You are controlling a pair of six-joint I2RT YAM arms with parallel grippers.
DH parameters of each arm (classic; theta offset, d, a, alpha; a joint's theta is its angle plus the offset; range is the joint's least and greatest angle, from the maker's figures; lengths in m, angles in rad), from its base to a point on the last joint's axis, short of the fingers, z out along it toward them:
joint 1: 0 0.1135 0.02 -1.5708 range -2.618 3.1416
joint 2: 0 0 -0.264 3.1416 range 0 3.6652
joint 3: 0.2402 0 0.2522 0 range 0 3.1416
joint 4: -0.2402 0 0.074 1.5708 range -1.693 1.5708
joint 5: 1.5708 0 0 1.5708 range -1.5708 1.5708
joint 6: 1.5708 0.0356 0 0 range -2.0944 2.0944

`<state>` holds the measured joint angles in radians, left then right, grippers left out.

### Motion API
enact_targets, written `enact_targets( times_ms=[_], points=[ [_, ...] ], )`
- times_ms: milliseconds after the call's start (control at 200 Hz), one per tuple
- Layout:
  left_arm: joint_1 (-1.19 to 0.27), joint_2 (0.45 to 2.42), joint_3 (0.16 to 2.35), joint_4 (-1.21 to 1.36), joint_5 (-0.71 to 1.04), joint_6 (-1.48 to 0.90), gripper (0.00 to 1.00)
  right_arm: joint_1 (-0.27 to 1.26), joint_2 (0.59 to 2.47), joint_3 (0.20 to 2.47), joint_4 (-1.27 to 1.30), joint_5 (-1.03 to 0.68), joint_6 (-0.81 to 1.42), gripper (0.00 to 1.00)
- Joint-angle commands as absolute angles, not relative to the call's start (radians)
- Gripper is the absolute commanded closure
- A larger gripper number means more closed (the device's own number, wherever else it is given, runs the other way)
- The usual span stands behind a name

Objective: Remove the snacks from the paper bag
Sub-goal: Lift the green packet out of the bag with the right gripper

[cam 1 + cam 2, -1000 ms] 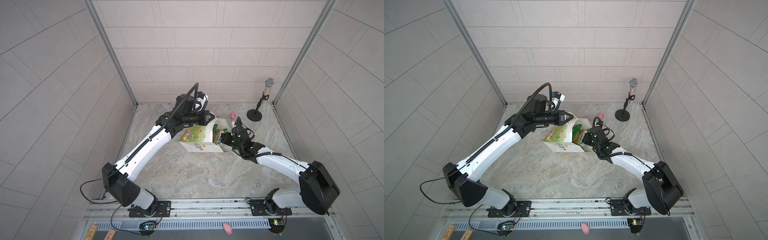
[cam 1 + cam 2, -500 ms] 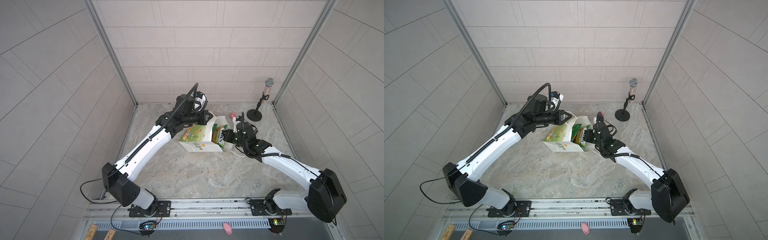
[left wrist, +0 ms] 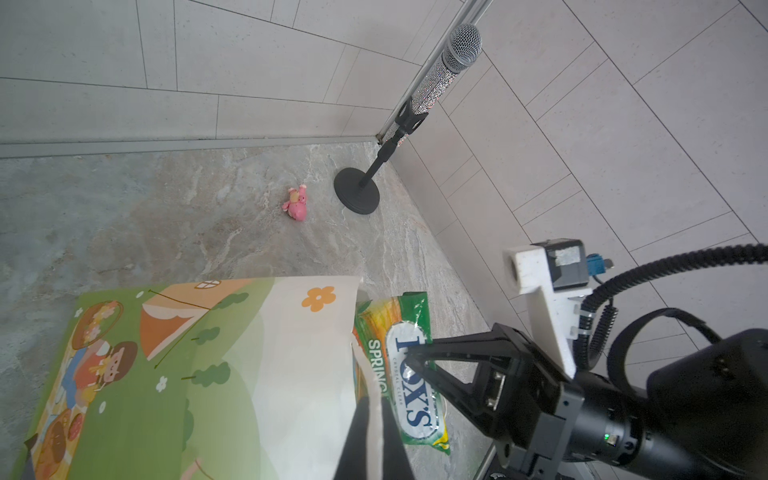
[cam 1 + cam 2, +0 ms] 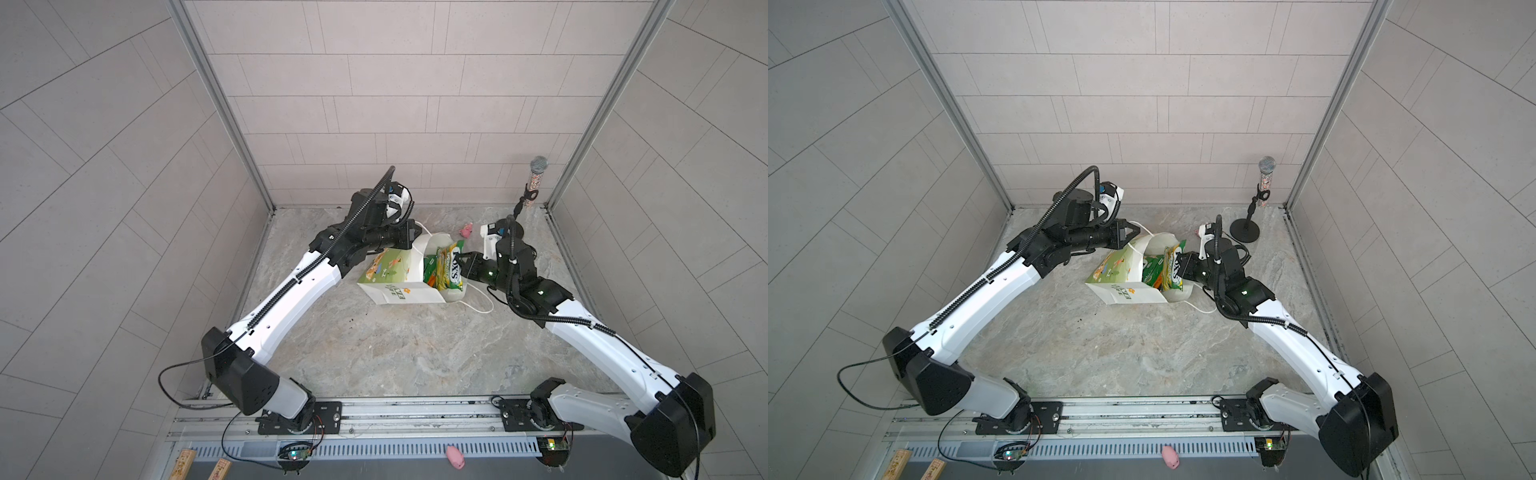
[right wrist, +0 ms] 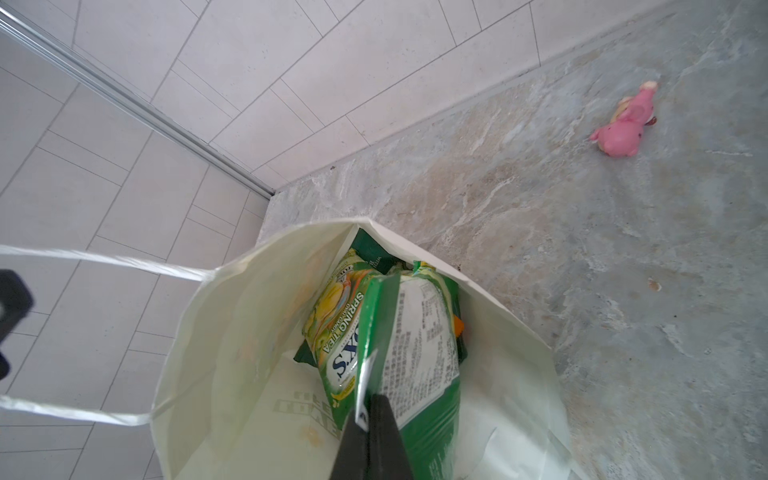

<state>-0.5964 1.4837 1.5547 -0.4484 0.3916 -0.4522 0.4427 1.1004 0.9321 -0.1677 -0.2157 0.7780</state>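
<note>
You held the paper bag (image 4: 390, 291), far centre, by its cord handle (image 3: 363, 365) in the closed left gripper (image 3: 376, 411), so the right gripper (image 5: 368, 409), clamped on a FOX'S packet (image 5: 419, 345), could pull it out

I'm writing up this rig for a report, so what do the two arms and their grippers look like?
The left arm and right arm have white shells, black joints and black ribbed cable conduits along them. The left gripper and right gripper are black with tapered fingers, each beside a white camera bracket.
</note>
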Motion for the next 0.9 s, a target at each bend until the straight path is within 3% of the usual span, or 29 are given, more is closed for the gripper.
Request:
enact_targets(
  times_ms=[0, 395, 896],
  points=[
    [-0.599, 1.45, 1.547, -0.455, 0.387, -0.43, 1.0, 0.413, 1.048, 0.981, -0.169, -0.261, 0.756, 1.0],
    [-0.599, 1.443, 1.532, -0.458, 0.38, -0.432, 1.0, 0.28, 0.949, 1.065, -0.253, -0.311, 0.739, 1.0],
    [-0.598, 1.419, 1.52, -0.459, 0.382, -0.43, 1.0, -0.042, 0.927, 1.009, -0.337, -0.448, 0.691, 1.0]
  ],
)
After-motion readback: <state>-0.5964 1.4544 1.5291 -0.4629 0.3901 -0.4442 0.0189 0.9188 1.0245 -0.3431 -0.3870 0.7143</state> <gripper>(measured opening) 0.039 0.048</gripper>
